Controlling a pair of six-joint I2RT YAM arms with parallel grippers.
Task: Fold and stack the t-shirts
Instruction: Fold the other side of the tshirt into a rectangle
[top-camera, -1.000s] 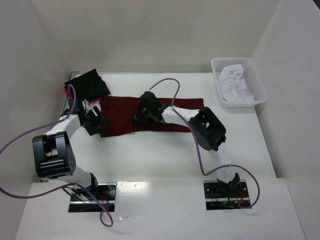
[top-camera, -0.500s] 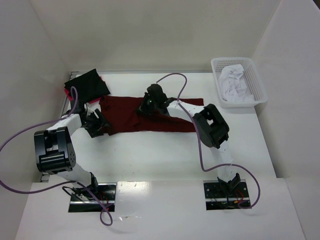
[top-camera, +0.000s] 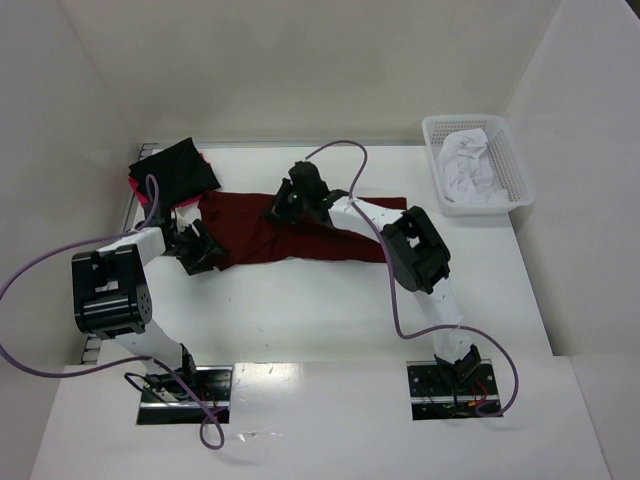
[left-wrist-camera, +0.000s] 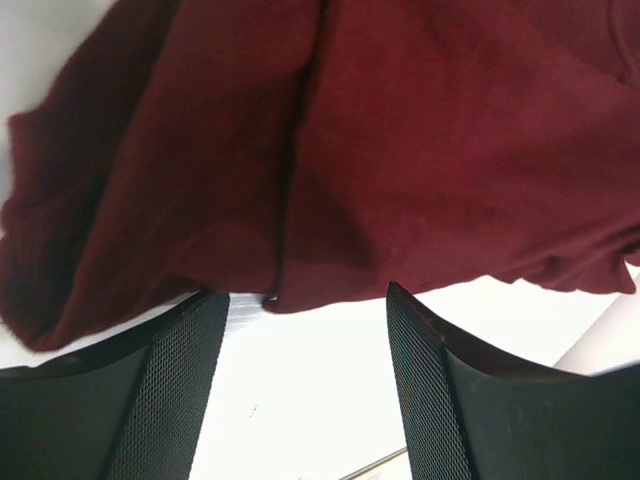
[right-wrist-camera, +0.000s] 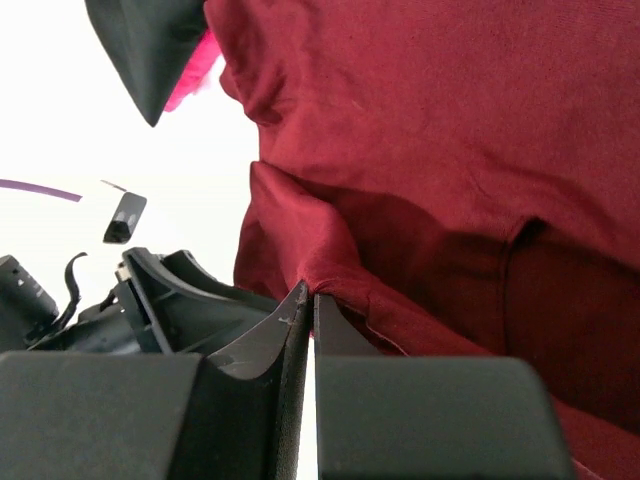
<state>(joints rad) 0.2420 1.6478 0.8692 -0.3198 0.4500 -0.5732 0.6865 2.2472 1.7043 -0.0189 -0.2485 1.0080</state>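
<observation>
A large dark maroon t-shirt (top-camera: 335, 225) lies spread across the middle of the table. My right gripper (top-camera: 283, 211) is over its left half, shut on a pinched fold of the maroon t-shirt (right-wrist-camera: 420, 150), with cloth rising from between the closed fingertips (right-wrist-camera: 300, 300). At the shirt's near-left corner my left gripper (top-camera: 200, 251) stands open, and the maroon hem (left-wrist-camera: 300, 200) lies just beyond its fingertips with bare table between the fingers (left-wrist-camera: 170, 390). A folded black t-shirt (top-camera: 176, 169) rests on a pink one (top-camera: 134, 187) at the far left.
A white basket (top-camera: 515, 160) holding crumpled white cloth (top-camera: 468, 165) stands at the far right. White walls close in the table on three sides. Purple cables loop off both arms. The left arm's gripper (right-wrist-camera: 150, 290) shows close beside the right wrist's fingers.
My right gripper has moved toward the back of the table, drawing the pinched maroon cloth with it. The left gripper has edged up to the shirt's corner, its jaws a little narrower.
</observation>
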